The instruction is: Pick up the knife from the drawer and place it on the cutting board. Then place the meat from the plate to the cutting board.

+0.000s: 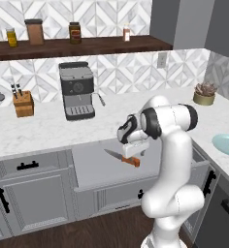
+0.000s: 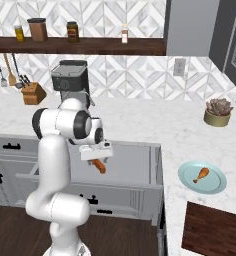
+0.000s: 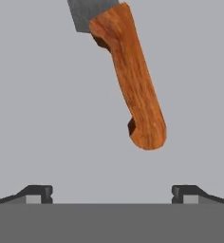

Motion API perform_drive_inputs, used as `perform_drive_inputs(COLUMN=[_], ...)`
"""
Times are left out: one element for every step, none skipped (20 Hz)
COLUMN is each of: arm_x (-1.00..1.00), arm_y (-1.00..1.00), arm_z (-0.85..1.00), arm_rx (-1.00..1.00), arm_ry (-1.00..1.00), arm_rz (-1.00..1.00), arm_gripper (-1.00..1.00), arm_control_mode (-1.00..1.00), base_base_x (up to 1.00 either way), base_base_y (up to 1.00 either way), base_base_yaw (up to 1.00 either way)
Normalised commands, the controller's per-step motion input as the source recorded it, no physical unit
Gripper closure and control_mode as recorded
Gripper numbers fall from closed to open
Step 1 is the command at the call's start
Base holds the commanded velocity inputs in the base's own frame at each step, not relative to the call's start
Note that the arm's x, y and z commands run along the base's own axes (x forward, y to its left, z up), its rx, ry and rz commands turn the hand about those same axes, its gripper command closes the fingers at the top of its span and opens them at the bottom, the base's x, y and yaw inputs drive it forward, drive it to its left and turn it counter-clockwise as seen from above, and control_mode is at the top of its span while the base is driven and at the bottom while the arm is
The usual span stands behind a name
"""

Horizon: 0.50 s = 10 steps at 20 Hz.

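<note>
In view: knife (image 3: pixel 133 80) blade (cropped only in hand view); claw (image 3: pixel 112 192) wide apart, empty, above drawer (image 1: pixel 94 167).

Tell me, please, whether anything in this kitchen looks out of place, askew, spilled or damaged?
Nothing stands out. The knife lies flat in the open drawer, below the gripper with its jaws apart. The meat sits on the plate, and the cutting board lies on the counter near it.

A home kitchen: marble counter (image 1: pixel 43 128), espresso machine (image 1: pixel 76 90), knife block (image 1: pixel 23 103), jars on a wall shelf (image 1: pixel 77 47)
</note>
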Motion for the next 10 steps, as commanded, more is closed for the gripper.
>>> perform_drive_inputs(arm_x=[0.35, 0.35, 0.35, 0.34, 0.34, 0.39, 0.40, 0.41, 0.41, 0.41], arm_y=[-0.01, 0.00, 0.00, 0.00, 0.00, -0.01, -0.02, -0.05, -0.10, -0.17], arm_z=[-0.31, -0.34, -0.39, -0.40, -0.39, -0.36, -0.36, -0.36, -0.37, -0.39], arm_rx=[0.00, 0.00, 0.00, 0.00, 0.00, 0.00, 0.01, 0.01, 0.01, 0.02], arm_ry=[0.00, 0.00, 0.00, 0.00, 0.00, 0.00, 0.00, 0.00, 0.00, 0.00], arm_rz=[0.00, 0.00, 0.00, 0.00, 0.00, 0.00, 0.00, 0.00, 0.01, 0.01], arm_gripper=[-1.00, -1.00, -1.00, -1.00, -1.00, -1.00, -1.00, -1.00, -1.00, -1.00], arm_control_mode=[-1.00, -1.00, -1.00, -1.00, -1.00, -1.00, -1.00, -1.00, -1.00, -1.00], base_base_x=[0.00, 0.00, 0.00, 0.00, 0.00, 0.00, 0.00, 0.00, 0.00, 0.00], base_base_y=[0.00, 0.00, 0.00, 0.00, 0.00, 0.00, 0.00, 0.00, 0.00, 0.00], base_base_yaw=[0.00, 0.00, 0.00, 0.00, 0.00, 0.00, 0.00, 0.00, 0.00, 0.00])
